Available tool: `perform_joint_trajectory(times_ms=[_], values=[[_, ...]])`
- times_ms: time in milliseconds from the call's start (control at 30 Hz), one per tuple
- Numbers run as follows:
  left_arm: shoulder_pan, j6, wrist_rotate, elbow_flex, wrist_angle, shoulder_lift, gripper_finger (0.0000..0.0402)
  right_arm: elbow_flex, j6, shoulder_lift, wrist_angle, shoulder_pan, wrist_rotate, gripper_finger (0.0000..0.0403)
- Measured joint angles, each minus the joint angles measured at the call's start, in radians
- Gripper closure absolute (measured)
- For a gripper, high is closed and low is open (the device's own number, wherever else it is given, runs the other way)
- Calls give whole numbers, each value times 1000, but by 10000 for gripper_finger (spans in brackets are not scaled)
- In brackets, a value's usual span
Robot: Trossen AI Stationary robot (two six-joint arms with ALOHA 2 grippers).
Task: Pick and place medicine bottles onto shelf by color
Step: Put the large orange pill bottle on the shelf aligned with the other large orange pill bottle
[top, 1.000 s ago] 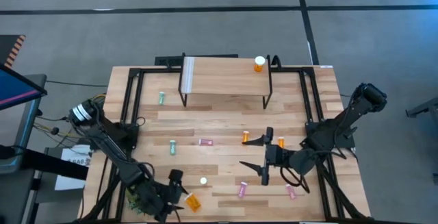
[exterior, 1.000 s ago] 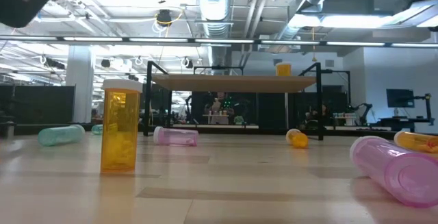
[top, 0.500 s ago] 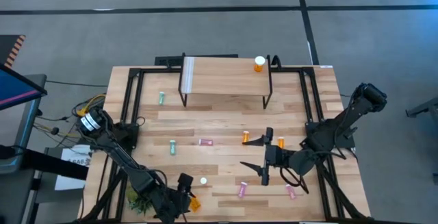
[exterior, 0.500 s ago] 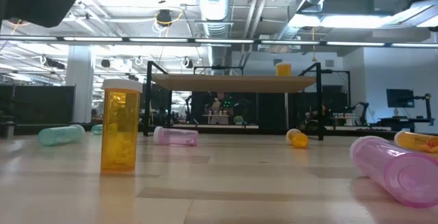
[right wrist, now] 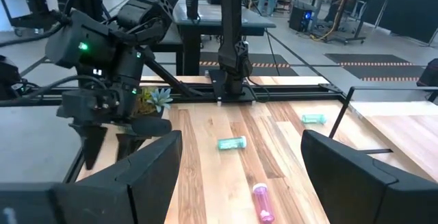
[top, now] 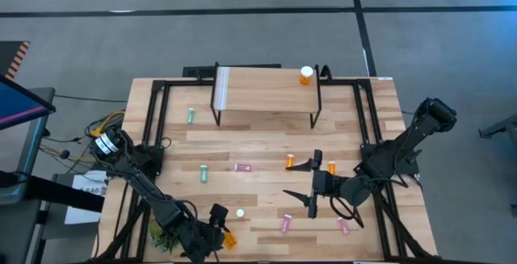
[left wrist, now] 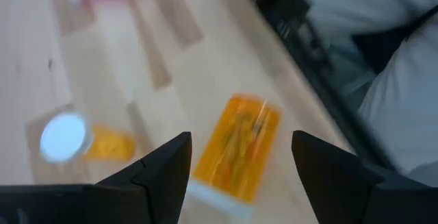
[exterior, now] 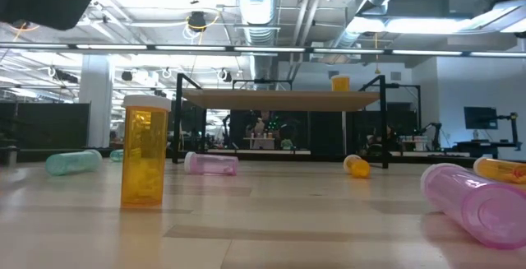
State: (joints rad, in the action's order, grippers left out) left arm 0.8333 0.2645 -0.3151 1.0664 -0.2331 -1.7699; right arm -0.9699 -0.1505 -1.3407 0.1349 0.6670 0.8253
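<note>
A large orange medicine bottle (left wrist: pixel 236 148) lies on its side near the table's front left; in the high view this lying orange bottle (top: pixel 230 239) is half hidden by my left gripper (top: pixel 220 229). In its wrist view my left gripper (left wrist: pixel 241 136) is open, slanting down, one finger on either side of the bottle without touching it. Another orange bottle (exterior: pixel 144 155) stands upright on its base beside it. The shelf (top: pixel 266 90) at the far side carries one orange bottle (top: pixel 306 75). My right gripper (top: pixel 307 181) hangs open above mid-table.
Small bottles lie scattered on the table: teal (top: pixel 191 115), teal (top: pixel 203 173), pink (top: pixel 243 167), orange (top: pixel 290 161), orange (top: pixel 331 168), pink (top: pixel 286 224), pink (top: pixel 343 226). A small green plant (top: pixel 166 236) sits at the front left corner.
My left gripper has gone toward the table's right edge and a little down, over the lying orange bottle, rolling as it went; it is still moving. No bottle has moved.
</note>
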Motion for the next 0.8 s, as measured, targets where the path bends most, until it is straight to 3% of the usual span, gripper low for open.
perform_joint_trajectory(times_ms=[400, 800], values=[[-5, 59, -36, -40, -67, 0, 161, 0, 0, 0, -1, 0, 0, 83], [-50, 9, 86, -41, -64, 0, 162, 0, -1, 0, -4, -2, -12, 83]])
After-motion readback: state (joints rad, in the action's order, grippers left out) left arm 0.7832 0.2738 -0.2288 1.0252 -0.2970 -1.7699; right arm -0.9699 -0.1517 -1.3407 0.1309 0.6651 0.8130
